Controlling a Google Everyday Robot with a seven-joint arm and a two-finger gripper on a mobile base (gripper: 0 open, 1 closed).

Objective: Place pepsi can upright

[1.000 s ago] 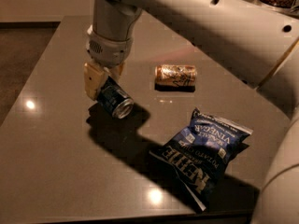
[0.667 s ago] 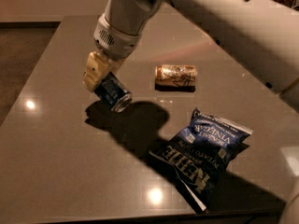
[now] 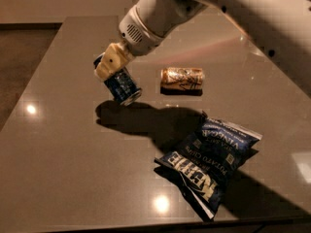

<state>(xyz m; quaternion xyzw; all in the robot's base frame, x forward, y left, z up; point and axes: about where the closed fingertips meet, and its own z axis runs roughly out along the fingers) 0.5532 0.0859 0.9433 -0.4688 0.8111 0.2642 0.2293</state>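
Observation:
The pepsi can (image 3: 122,85), dark blue with a silver end, is tilted with its end pointing down to the right, held just above the grey table (image 3: 73,169). My gripper (image 3: 110,66) is shut on the pepsi can's upper part, its cream fingers (image 3: 108,67) clamped around it. The white arm reaches in from the upper right. The can's shadow lies on the table just below it.
A gold-brown can (image 3: 182,78) lies on its side to the right of the pepsi can. A blue chip bag (image 3: 209,166) lies at the front right. The table's left edge runs diagonally at the far left, and its front edge is near the bottom.
The arm has swung and tilted. The gripper has lifted the pepsi can a little off the table and turned it more upright. The other can and the bag have not moved.

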